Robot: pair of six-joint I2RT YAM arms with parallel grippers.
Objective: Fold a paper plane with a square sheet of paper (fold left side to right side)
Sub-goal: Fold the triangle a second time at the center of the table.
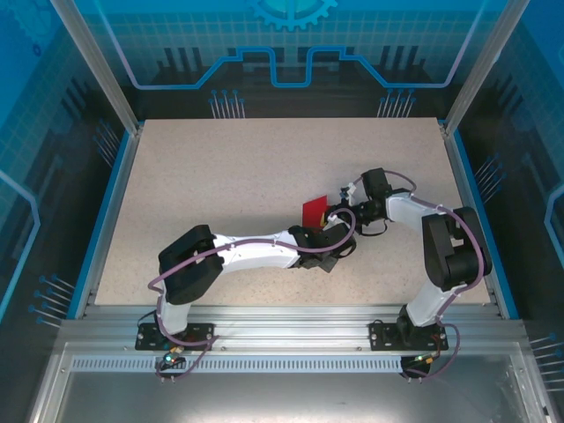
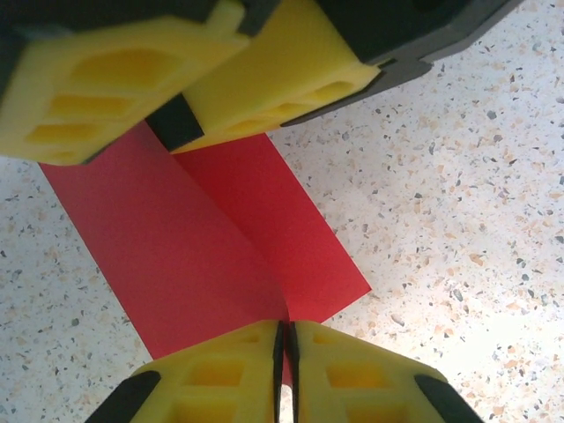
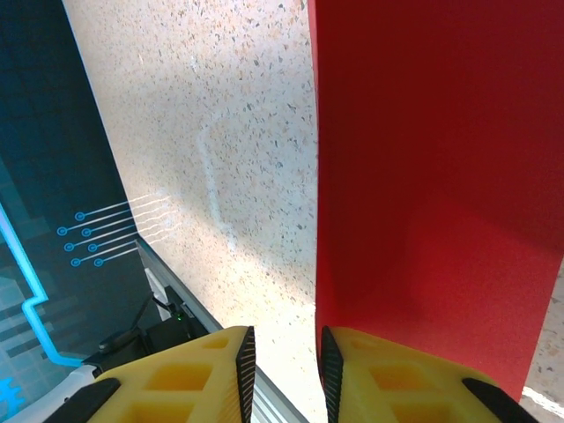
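The square sheet of paper (image 1: 315,211) is bright red and stands raised near the table's middle, bent into a fold. In the left wrist view the paper (image 2: 203,238) shows two red flaps meeting at a crease. My left gripper (image 2: 286,339) is shut on the near end of that crease. The right gripper's yellow fingers (image 2: 264,79) sit at the paper's far end. In the right wrist view the paper (image 3: 432,176) lies along the outer side of one finger. My right gripper (image 3: 284,352) is open, with bare table showing through the gap.
The speckled tabletop (image 1: 220,176) has a blue raised border (image 1: 106,211). An aluminium rail (image 1: 291,330) runs along the near edge by the arm bases. Both arms (image 1: 264,251) meet at the centre right.
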